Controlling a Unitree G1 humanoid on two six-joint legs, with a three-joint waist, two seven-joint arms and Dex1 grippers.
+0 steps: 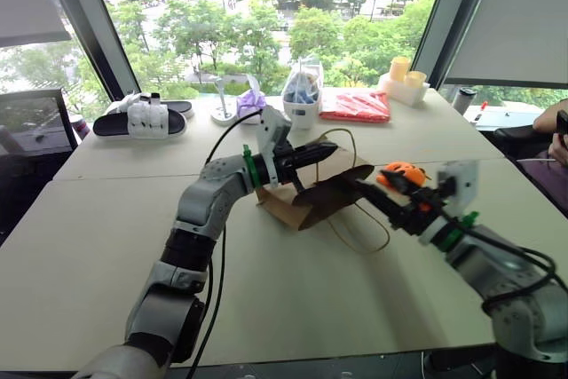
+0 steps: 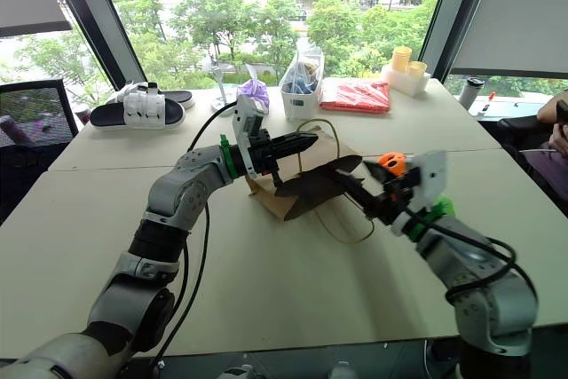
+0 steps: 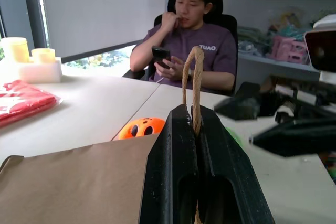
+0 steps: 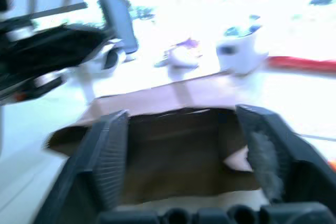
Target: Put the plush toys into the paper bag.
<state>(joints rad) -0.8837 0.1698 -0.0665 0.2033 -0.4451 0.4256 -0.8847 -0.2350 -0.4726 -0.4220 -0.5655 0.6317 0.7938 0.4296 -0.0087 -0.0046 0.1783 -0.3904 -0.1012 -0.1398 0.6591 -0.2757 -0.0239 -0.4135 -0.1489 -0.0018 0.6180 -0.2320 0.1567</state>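
The brown paper bag point(image 1: 282, 208) lies on its side mid-table, its dark mouth turned toward my right arm. My left gripper point(image 1: 311, 155) hovers above it, shut on one tan cord handle point(image 3: 195, 77) and lifting it. My right gripper point(image 1: 368, 191) is open just in front of the bag's mouth, with nothing between its fingers point(image 4: 113, 156). The orange plush toy point(image 1: 401, 172) rests on the table behind my right gripper, outside the bag. A sliver of light green point(image 3: 234, 136) peeks past my left finger; I cannot tell what it is.
Along the far edge of the table point(image 1: 133, 246) stand black-and-white slippers point(image 1: 142, 119), a purple pouch point(image 1: 251, 102), a white bag point(image 1: 302, 95), a red packet point(image 1: 355, 106) and yellow cups point(image 1: 401, 77). A person point(image 3: 194, 40) sits at the right end with a phone.
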